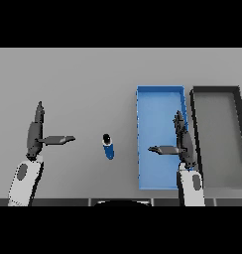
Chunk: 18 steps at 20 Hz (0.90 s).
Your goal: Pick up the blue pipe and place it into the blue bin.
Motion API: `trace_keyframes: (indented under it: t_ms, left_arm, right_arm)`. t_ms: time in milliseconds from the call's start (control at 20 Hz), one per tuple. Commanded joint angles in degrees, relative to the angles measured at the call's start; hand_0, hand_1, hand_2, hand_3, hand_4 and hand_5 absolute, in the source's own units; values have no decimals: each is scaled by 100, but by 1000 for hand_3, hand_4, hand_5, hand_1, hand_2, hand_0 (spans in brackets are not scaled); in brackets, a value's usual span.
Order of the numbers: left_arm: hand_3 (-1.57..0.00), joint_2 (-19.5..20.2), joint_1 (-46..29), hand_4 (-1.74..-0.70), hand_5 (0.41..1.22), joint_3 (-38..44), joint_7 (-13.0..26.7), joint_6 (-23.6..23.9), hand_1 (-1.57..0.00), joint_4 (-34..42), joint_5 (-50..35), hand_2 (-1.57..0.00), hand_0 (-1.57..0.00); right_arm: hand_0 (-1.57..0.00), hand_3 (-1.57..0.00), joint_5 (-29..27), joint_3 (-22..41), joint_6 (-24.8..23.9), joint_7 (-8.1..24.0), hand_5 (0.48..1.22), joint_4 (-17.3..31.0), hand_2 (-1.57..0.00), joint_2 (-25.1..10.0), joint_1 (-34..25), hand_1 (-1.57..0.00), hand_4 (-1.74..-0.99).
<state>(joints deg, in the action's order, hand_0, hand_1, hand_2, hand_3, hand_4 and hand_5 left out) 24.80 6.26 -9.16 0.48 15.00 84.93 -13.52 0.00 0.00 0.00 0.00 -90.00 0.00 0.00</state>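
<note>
A short blue pipe (108, 147) with a dark top end stands on the grey table, between my two hands. The blue bin (157, 109) lies to its right, a shallow rectangular tray with nothing visible inside. My right hand (183, 141) hovers over the bin's right side, fingers straight and thumb pointing left, holding nothing. My left hand (35, 134) is at the left of the table, open, its thumb pointing right toward the pipe, well apart from it.
A dark grey bin (241, 124) sits right beside the blue bin, at the table's right edge. Bare table (83, 79) stretches behind the pipe and both hands.
</note>
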Motion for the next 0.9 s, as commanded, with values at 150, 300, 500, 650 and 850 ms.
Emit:
trace_keyframes:
  t_ms: [150,300,500,650,850]
  left_arm:
    - [1,2,-88,-1074,591,-17,-80,14,1,85,11,1,1]
    - [1,469,-169,-1074,591,-225,-305,-754,1,216,-21,1,1]
    - [1,1147,-164,-1077,588,-386,-503,-1889,1,254,-199,1,1]
    - [1,1215,-190,-1080,600,-439,-479,-2023,1,258,-189,1,1]
    - [1,1341,-381,-1096,583,-635,-693,-2480,1,637,-331,1,1]
  right_arm:
    - [1,1,-4,22,15,-45,617,-67,1,-3,94,1,-1225]
    - [1,1,291,280,169,-370,617,-356,1,-217,344,1,-1225]
    - [1,1,828,654,323,-417,620,-817,1,-581,716,1,-1223]
    - [1,1,918,632,285,-257,609,-862,1,-675,683,1,-1196]
    - [1,1,1047,668,243,-230,600,-919,1,-728,681,1,-1187]
